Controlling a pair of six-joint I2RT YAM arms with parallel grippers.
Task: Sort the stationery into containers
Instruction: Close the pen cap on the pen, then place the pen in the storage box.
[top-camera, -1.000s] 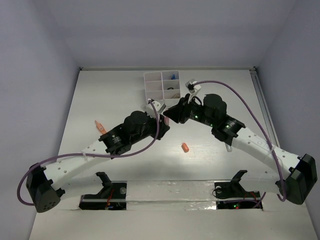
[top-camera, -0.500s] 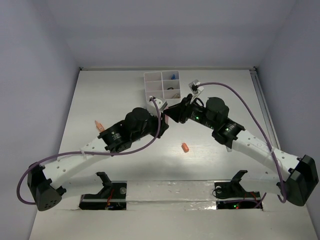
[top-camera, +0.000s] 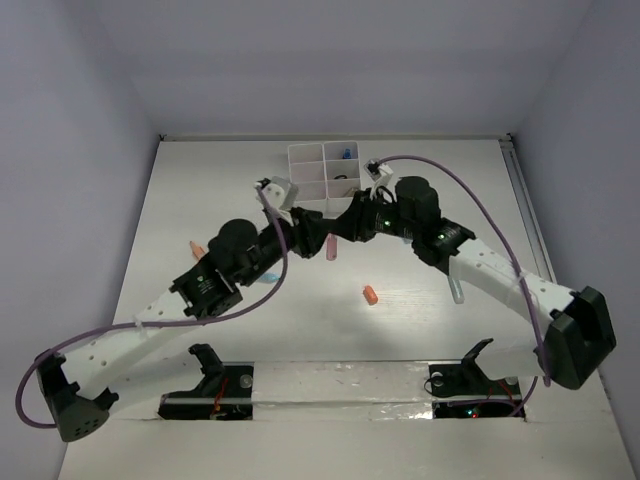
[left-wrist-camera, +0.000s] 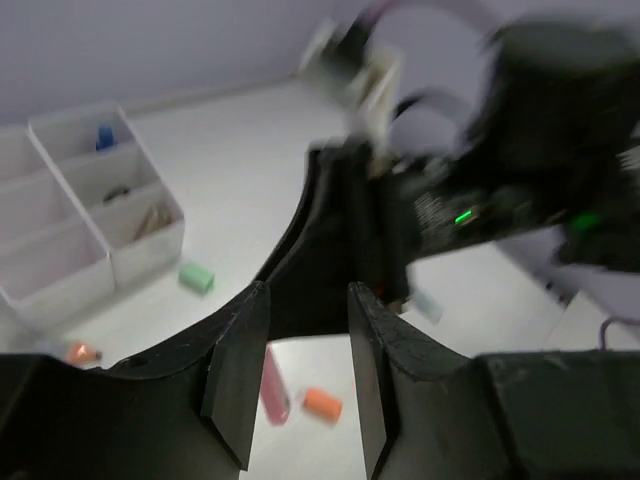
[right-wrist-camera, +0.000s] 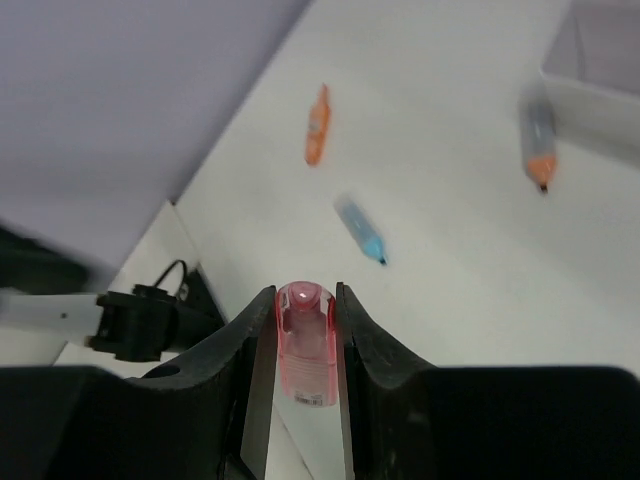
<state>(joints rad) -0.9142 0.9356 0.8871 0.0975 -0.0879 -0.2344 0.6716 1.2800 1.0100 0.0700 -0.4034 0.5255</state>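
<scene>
- One orange bit (top-camera: 370, 295) lies alone, well apart from the box (top-camera: 305, 160) on its near side and a little to its right.
- One orange marker (top-camera: 195, 246) lies far to the near-left of the box. One light-blue marker (right-wrist-camera: 360, 228) lies closer in, by the left arm.
- One pink marker (top-camera: 331, 248) sits just on the near side of the box. Its long axis runs near to far and its free end points away from the box. The right gripper (right-wrist-camera: 304, 297) is clamped on its other end.
- The left gripper (left-wrist-camera: 307, 295) is left of that marker, fingers apart and grasping nothing, with the right arm's black wrist crowding it.
- One green bit (left-wrist-camera: 197, 277) lies just off the box's near corner.
- The one box has six compartments. In its right column, far to near, are a blue-capped bottle (top-camera: 346, 153), a black loop (top-camera: 343, 180) and a tan bit (left-wrist-camera: 150, 220).
</scene>
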